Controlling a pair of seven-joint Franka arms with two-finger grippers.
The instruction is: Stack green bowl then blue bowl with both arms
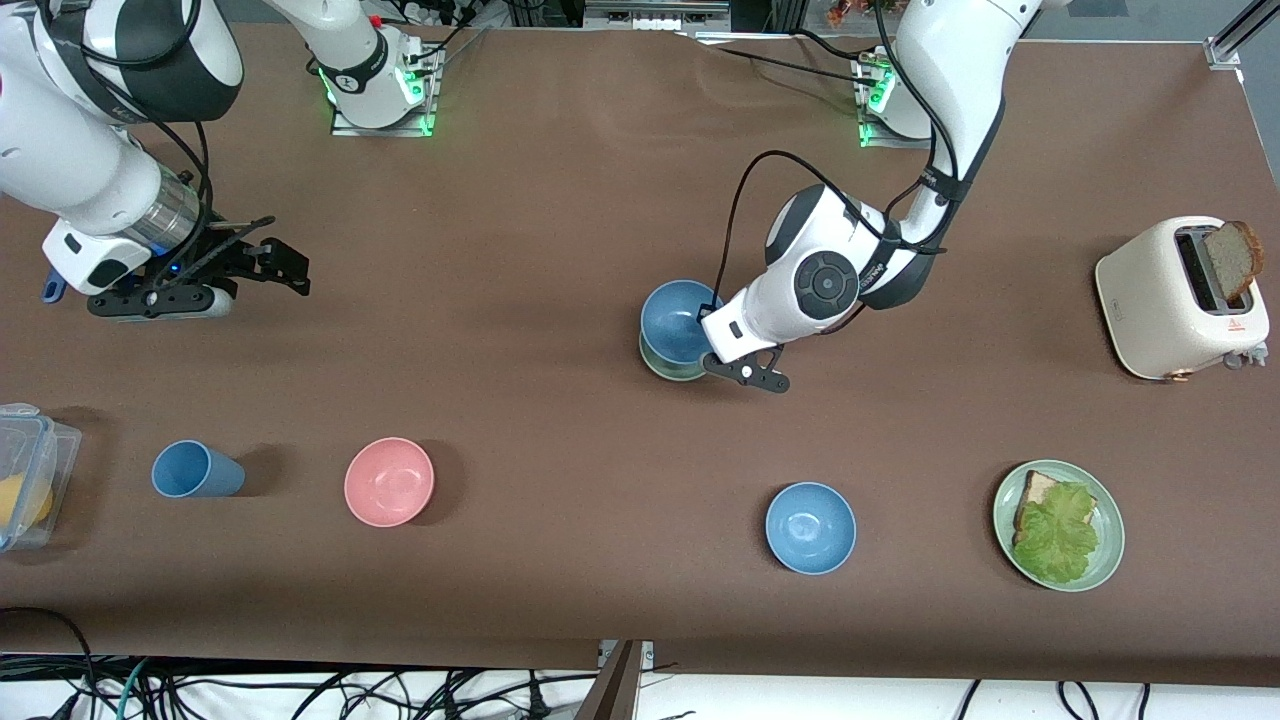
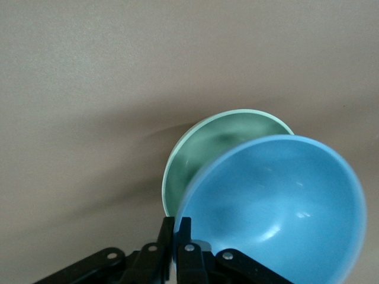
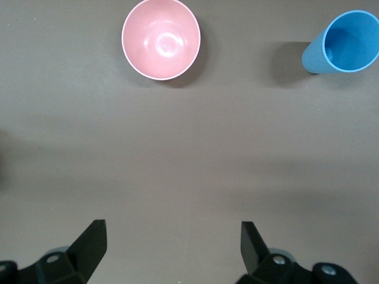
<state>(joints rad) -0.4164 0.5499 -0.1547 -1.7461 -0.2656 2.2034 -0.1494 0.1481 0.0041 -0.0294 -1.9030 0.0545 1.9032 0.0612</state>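
My left gripper (image 1: pixel 712 347) is shut on the rim of the blue bowl (image 1: pixel 676 318) near the table's middle. It holds that bowl on or just over the pale green bowl (image 1: pixel 668 371), whose rim shows beneath it. In the left wrist view the fingers (image 2: pixel 169 231) pinch the blue bowl's (image 2: pixel 278 207) edge. The bowl sits off-centre and overlaps the green bowl (image 2: pixel 204 148); I cannot tell if they touch. My right gripper (image 1: pixel 283 268) is open and empty, waiting above the table at the right arm's end, its fingers (image 3: pixel 92 236) wide apart.
A pink bowl (image 1: pixel 389 481), a blue cup (image 1: pixel 195 469) and a brighter blue bowl (image 1: pixel 810 527) stand nearer the front camera. A clear container (image 1: pixel 25 470) is at the right arm's end. A plate (image 1: pixel 1112 545) with lettuce and a toaster (image 1: pixel 1170 300) are at the left arm's end.
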